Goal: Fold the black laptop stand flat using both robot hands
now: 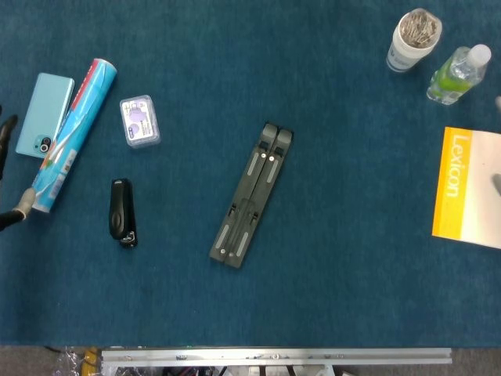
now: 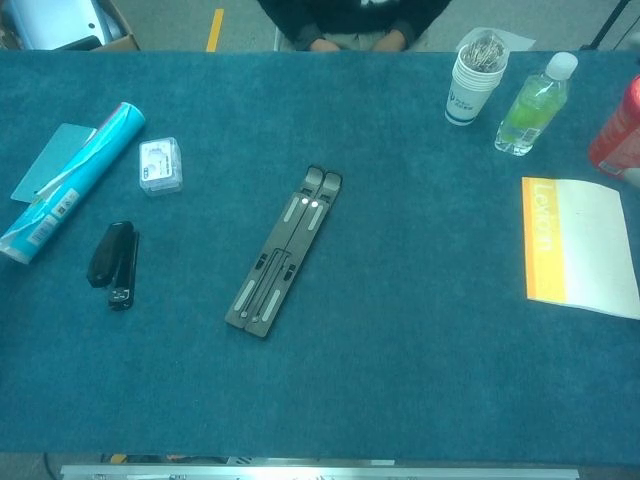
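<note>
The black laptop stand (image 1: pixel 250 196) lies folded flat on the blue table cloth, slanting from lower left to upper right; the chest view shows the stand (image 2: pixel 284 250) at mid-table too. Nothing touches it. Of my left hand (image 1: pixel 8 215) only a few dark, spread fingertips poke in at the far left edge of the head view, holding nothing. My right hand (image 1: pixel 498 182) is only a blurred sliver at the right edge of the head view, over the book. Only a pale fingertip of my right hand shows in the chest view, at the right edge.
At the left lie a blue tube (image 1: pixel 69 133), a light blue phone (image 1: pixel 45 113), a small clear box (image 1: pixel 139 121) and a black stapler (image 1: pixel 120 211). At the right stand a cup of clips (image 1: pixel 413 39), a green bottle (image 1: pixel 458 74), a yellow-and-white book (image 1: pixel 470 186) and a red can (image 2: pixel 620 130).
</note>
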Tool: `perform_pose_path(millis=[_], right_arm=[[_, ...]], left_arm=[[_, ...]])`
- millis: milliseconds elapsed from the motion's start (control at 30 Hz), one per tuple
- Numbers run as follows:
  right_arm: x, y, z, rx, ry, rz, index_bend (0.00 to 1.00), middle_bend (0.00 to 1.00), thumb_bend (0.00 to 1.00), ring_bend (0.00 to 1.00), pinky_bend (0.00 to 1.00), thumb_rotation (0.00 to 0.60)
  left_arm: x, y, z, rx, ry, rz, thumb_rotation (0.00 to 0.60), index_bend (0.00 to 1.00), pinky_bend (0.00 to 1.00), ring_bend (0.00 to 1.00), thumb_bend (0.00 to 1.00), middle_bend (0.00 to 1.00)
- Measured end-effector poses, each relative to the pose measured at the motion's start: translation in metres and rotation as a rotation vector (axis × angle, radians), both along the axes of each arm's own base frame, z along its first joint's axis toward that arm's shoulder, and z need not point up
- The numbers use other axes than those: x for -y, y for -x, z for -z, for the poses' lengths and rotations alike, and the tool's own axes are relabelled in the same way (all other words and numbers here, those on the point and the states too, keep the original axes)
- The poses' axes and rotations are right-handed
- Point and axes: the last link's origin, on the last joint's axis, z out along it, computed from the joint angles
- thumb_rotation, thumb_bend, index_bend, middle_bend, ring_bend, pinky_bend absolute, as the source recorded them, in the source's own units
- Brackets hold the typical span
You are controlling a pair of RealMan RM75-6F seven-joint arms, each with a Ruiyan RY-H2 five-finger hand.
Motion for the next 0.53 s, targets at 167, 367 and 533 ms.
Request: perform_pose_path(millis=[167, 367, 533], right_arm=[[-0.013, 0.014, -0.016, 0.012, 0.048, 0.043, 0.04, 0.20, 0.16, 0.00, 0.00, 0.600], [-0.020, 0.027, -0.024, 0.007, 0.057, 0.081, 0.04, 0.20, 0.16, 0.00, 0.00, 0.600], [-0.023, 0.026, -0.025, 0.002, 0.039, 0.066, 0.04, 0.20, 0.16, 0.00, 0.00, 0.600]], left_arm=[[0.006, -0.004, 0.000, 0.025, -0.004, 0.005, 0.600, 0.00, 0.00, 0.00, 0.25, 0.00], [0.011, -0.005, 0.002, 0.036, 0.004, 0.005, 0.600, 0.00, 0.00, 0.00, 0.25, 0.00], [0.011, -0.005, 0.004, 0.048, 0.005, 0.001, 0.600, 0.00, 0.00, 0.00, 0.25, 0.00]])
